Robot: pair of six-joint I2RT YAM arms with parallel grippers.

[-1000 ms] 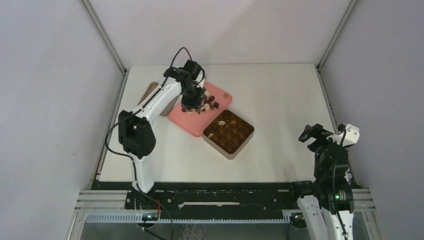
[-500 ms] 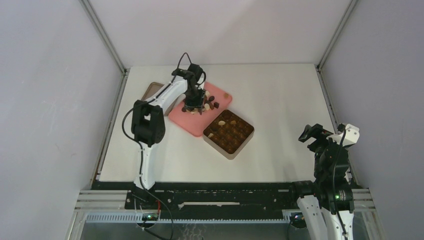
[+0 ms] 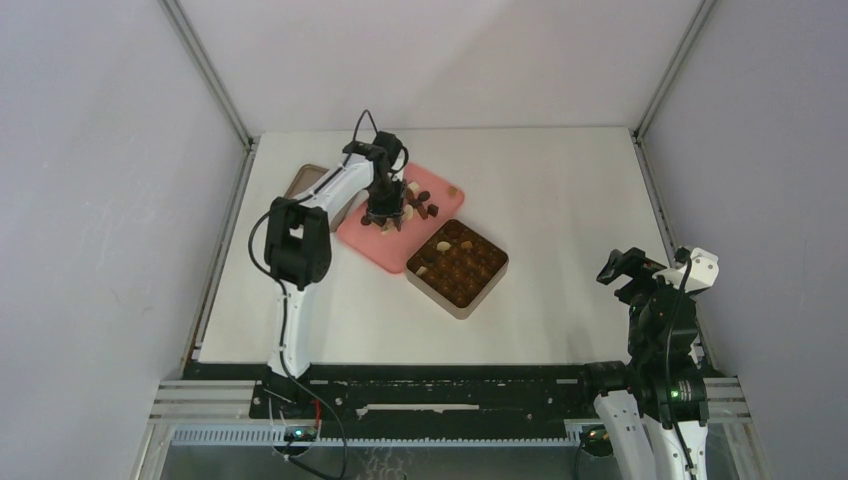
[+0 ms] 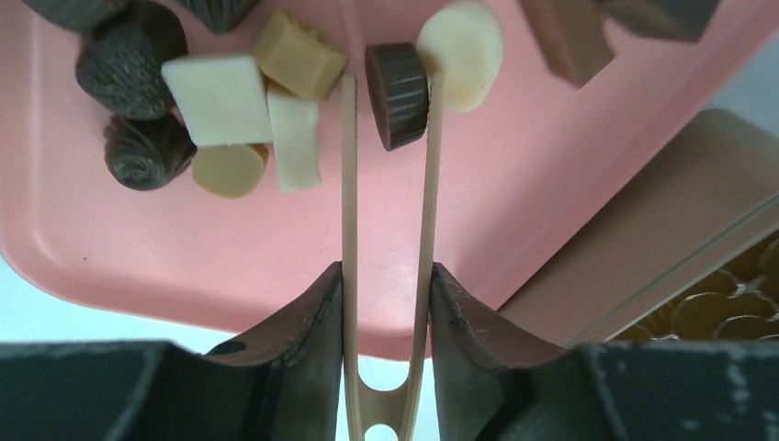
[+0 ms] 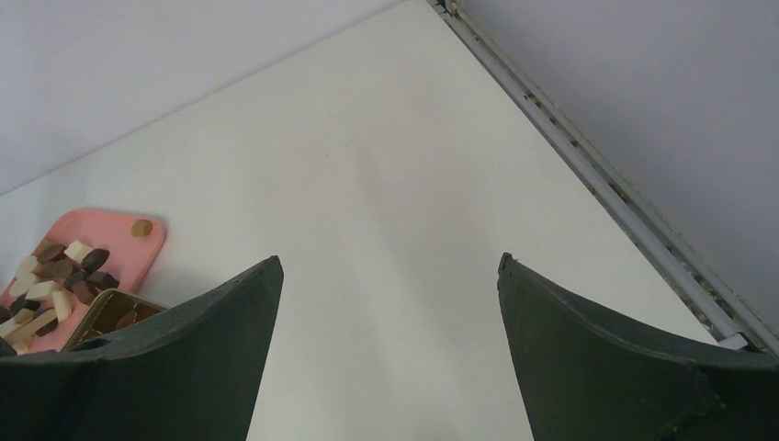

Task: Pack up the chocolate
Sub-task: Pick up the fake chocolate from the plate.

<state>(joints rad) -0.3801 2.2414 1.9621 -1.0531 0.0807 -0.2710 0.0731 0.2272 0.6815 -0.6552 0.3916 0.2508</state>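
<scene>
Now our left claw [image 4: 386,303], part-closed, grips the tongs [image 4: 427,184], tips either side of a dark chocolate [image 4: 398,95] on the tray [image 4: 184,266]. Next we squeeze and carry it to the tin [image 3: 457,262] beside the tray. Our right claw [image 5: 390,276] gapes empty.

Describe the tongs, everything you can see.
The tongs are thin, pale, wood-like: two arms joined by a U-shaped bend. The left gripper squeezes them near that bend. Their tips reach over the pink tray, one either side of a dark ribbed chocolate, seemingly touching it; a cream disc adjoins one tip.

Dark, tan and cream chocolates [image 4: 220,96] cluster on the pink tray [image 4: 570,184], one dark disc [image 4: 398,95] between tongs [image 4: 427,230].
</scene>
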